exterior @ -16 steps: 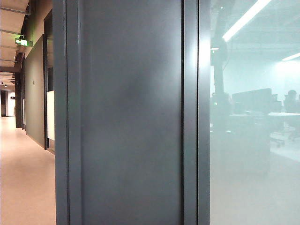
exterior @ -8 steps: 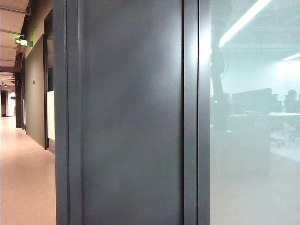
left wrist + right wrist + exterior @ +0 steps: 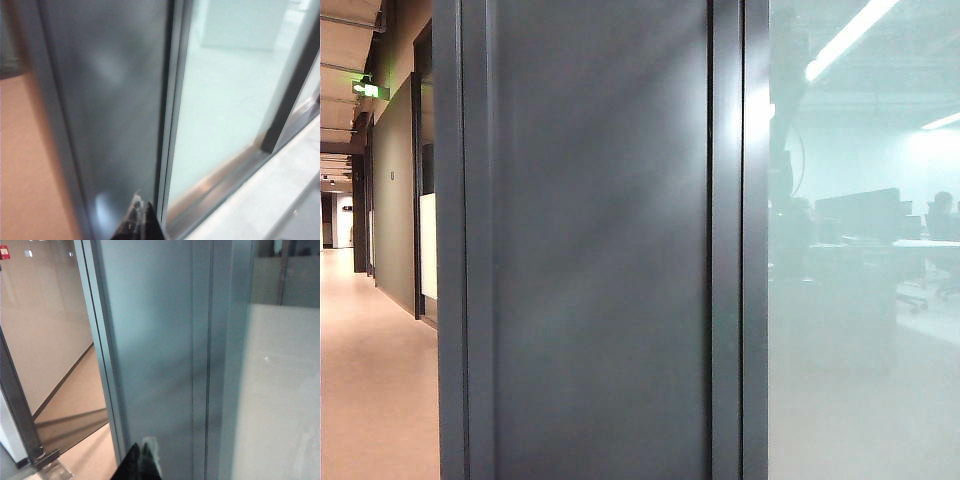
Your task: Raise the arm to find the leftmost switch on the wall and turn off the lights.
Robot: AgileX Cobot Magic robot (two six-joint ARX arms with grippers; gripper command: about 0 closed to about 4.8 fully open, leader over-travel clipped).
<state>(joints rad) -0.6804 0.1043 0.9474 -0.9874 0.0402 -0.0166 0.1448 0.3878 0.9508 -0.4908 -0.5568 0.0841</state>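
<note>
The wall is a broad grey brushed-metal panel between narrow vertical frame strips, filling the middle of the exterior view. No switch shows in any view. The arm appears only as a dark blurry upright silhouette with a thin cable in the glass to the panel's right. In the left wrist view my left gripper is shut and empty, its tips close to the wall beside the frame strip. My right gripper is also shut and empty, its tips near the wall. A lit ceiling light strip shows in the glass.
Frosted glass adjoins the panel on the right, with desks and chairs dimly behind it. A corridor with a beige floor runs away on the left under a green exit sign.
The arm's dark silhouette in the glass has shifted slightly and its cable loop now shows. The faint shadow on the panel has changed from a dark patch to pale diagonal streaks.
</note>
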